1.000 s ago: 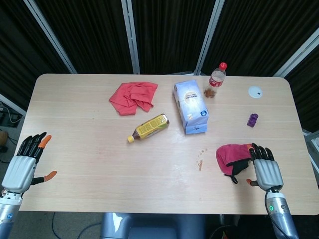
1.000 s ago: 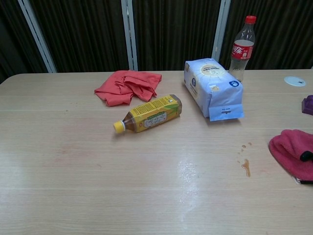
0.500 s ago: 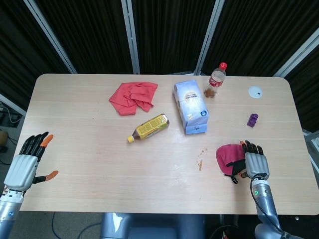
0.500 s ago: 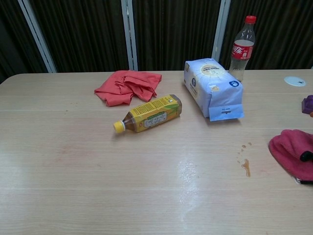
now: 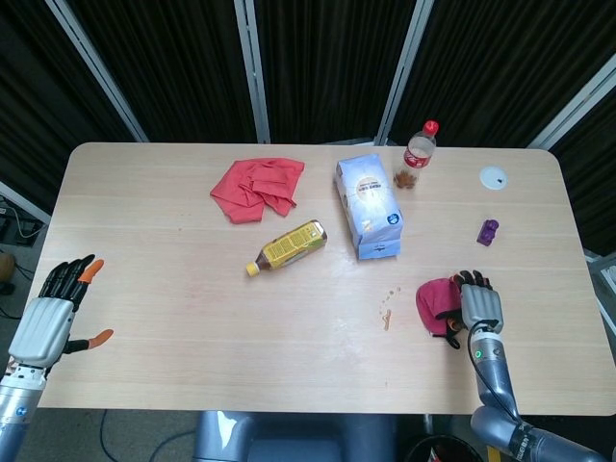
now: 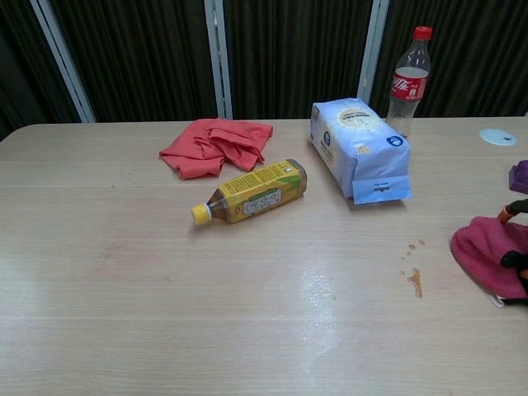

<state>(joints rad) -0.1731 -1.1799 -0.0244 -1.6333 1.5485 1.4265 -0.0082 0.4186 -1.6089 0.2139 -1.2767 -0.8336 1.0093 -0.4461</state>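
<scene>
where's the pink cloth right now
In the head view the pink cloth lies near the table's front right, gripped by the right hand, just right of the small spill.

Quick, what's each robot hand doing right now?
Left robot hand: open, holding nothing, at the table's edge.
Right robot hand: grips the pink cloth.

Lab test booth: black curtains (image 5: 327,58), metal frame (image 5: 252,67).

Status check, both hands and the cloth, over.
Right hand grips the pink cloth. Left hand open off the table's left edge, holding nothing. Brown spill just left of cloth.
</scene>
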